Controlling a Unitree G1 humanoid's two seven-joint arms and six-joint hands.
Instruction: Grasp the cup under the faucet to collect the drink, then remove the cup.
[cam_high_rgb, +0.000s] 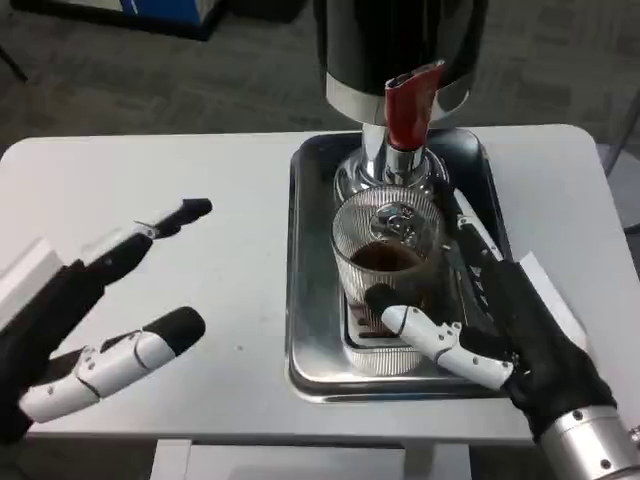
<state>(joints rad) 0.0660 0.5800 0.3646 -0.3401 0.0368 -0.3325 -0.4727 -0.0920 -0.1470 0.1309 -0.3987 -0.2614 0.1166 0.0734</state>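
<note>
**Right hand at the cup under the faucet**

The dispenser (400, 40) is cut off at the top edge. One ribbed glass cup (388, 262), holding dark drink, stands on one metal tray (310, 300) under the red faucet (408, 105). The right hand (480, 320) is open around the cup, not yet gripping it. The left hand (100, 300) hovers spread over the worktop (200, 180), the cup well to its right.

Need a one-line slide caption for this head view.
Right robot hand sits open around a ribbed glass cup of dark drink under the dispenser's red faucet, on a metal tray; left robot hand waits open.
</note>
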